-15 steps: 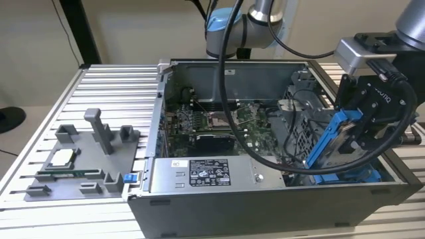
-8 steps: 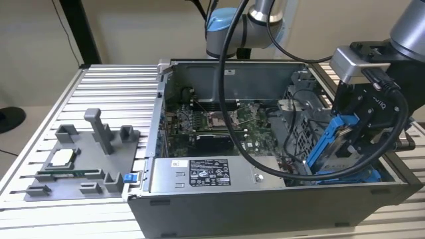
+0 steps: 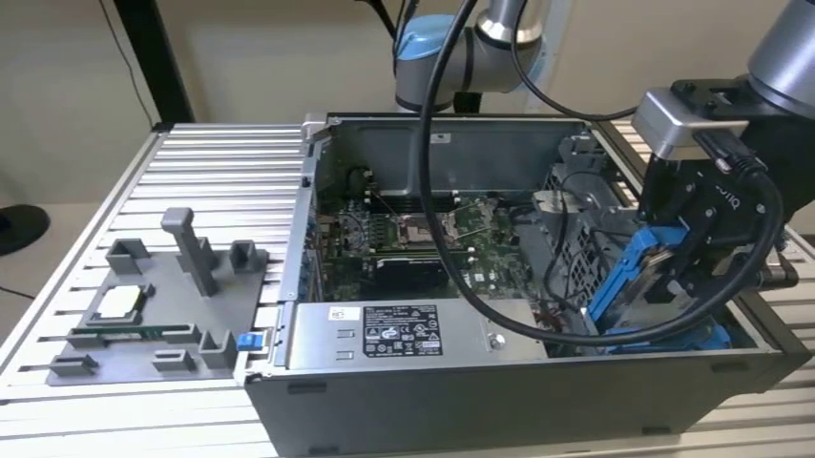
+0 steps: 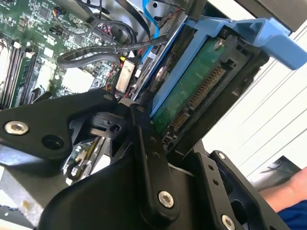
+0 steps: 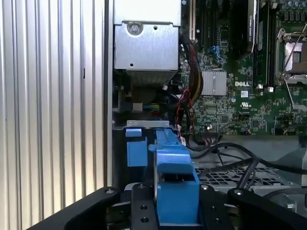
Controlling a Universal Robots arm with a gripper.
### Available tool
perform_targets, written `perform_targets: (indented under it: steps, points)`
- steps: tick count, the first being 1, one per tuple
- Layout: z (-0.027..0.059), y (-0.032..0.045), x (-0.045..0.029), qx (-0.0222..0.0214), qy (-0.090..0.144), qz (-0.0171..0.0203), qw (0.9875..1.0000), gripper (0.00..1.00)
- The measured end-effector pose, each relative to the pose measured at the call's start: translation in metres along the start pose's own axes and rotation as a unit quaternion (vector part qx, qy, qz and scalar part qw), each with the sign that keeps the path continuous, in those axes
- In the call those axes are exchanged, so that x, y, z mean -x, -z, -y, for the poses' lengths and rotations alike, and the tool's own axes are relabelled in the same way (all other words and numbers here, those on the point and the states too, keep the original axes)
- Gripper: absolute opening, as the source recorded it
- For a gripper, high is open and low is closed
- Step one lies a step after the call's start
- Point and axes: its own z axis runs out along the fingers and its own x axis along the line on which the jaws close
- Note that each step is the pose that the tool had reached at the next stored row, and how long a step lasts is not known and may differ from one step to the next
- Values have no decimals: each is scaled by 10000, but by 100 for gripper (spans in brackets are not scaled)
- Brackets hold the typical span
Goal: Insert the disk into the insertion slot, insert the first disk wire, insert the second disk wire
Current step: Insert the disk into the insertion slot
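Your open computer case point(image 3: 510, 391) sits on the ribbed table point(image 3: 217, 162). The gripper point(image 3: 669, 272) hangs over one corner of it, clamped on the disk point(image 3: 624, 286). In the first wrist view the disk's blue frame is pinched between the fingers point(image 5: 216, 211). The disk's long axis runs steeply down from the gripper, lower end toward the slot point(image 3: 700, 336) just beneath. A black cable point(image 3: 560, 334) crosses in front, so you cannot tell whether that end has met the rails. The connector point(image 4: 201, 93) carries no plug.
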Motion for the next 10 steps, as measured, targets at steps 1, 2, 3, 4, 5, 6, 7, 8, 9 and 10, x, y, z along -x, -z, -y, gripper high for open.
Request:
perform_targets:
  steps: [1, 2, 3, 4, 5, 6, 7, 8, 9, 10]
  points:
    - [0, 2, 0, 0, 0, 0, 10000, 100]
    - [0, 8, 0, 0, 0, 0, 10000, 100]
    - [0, 16, 0, 0, 0, -1, 10000, 100]
    - [-1, 27, 1, 0, 0, 0, 10000, 100]
    - [-2, 41, 2, 0, 0, 0, 10000, 100]
    - [-2, 55, 2, 0, 0, 0, 10000, 100]
    - [-3, 69, 3, 0, 0, -1, 10000, 100]
    - [-4, 84, 4, 0, 0, -1, 10000, 100]
    - [-5, 102, 5, 0, 0, -1, 10000, 100]
    - [-5, 122, 6, 0, 0, -1, 10000, 100]
